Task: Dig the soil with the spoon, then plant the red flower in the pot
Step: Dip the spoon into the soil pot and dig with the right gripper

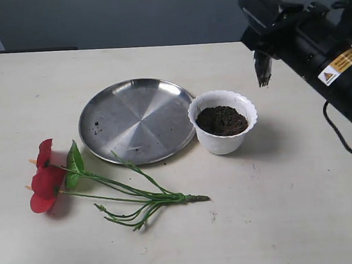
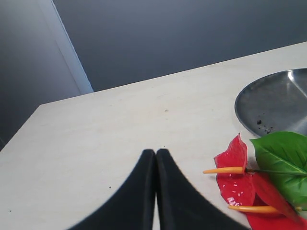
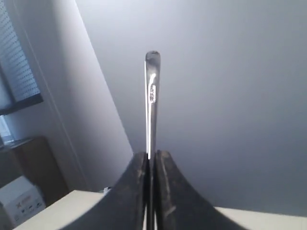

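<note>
soil [image 1: 221, 120] in pot [image 1: 224, 142] | pot right of plate [image 1: 137, 119] | red flower [image 1: 101, 185] before plate

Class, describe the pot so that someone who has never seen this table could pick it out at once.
Find the big round steel plate in the middle of the table. Touching its edge on the side away from the red flower stands the pot. It alone is white, with a wavy rim, and holds dark soil.

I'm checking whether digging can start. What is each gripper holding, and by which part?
The right gripper is shut on the spoon, pinching its thin handle, which sticks out beyond the fingers. The left gripper is shut and holds nothing.
</note>
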### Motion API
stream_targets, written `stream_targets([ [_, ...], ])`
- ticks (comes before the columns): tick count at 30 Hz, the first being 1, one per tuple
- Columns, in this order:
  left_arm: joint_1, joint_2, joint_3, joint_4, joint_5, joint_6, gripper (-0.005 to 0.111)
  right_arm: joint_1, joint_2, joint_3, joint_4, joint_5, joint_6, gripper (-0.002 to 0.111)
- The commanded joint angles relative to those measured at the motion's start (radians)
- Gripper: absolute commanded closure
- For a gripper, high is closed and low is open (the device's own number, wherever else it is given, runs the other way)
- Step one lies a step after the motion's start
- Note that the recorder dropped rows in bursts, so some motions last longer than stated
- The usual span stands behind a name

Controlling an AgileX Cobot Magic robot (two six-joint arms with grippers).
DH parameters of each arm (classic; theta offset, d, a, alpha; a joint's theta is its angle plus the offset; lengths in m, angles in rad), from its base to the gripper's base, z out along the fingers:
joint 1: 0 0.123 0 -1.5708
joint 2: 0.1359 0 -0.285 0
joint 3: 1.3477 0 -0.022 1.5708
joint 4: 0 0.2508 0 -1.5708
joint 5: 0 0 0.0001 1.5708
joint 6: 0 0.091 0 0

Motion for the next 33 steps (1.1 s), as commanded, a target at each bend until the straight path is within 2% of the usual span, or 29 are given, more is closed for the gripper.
stream_targets([
  [1, 0.001, -0.004, 0.0, -0.003, -0.011, -0.005, 0.106, 0.004, 0.165, -0.028, -0.119, -0.046, 0.073, 0.109],
  [5, 0.001, -0.004, 0.0, -0.003, -0.011, -0.005, 0.106, 0.004, 0.291, -0.086, -0.221, -0.046, 0.078, 0.109],
  [20, 0.001, -0.004, 0.0, -0.003, -0.011, -0.005, 0.106, 0.002, 0.556, -0.225, -0.157, -0.046, 0.004, 0.109],
  [26, 0.001, -0.004, 0.0, -0.003, -0.011, -0.005, 0.106, 0.002, 0.563, -0.242, -0.082, -0.046, 0.004, 0.109],
  [33, 0.001, -0.004, 0.0, -0.003, -0.011, -0.005, 0.106, 0.004, 0.492, -0.211, -0.099, -0.046, 0.006, 0.109],
])
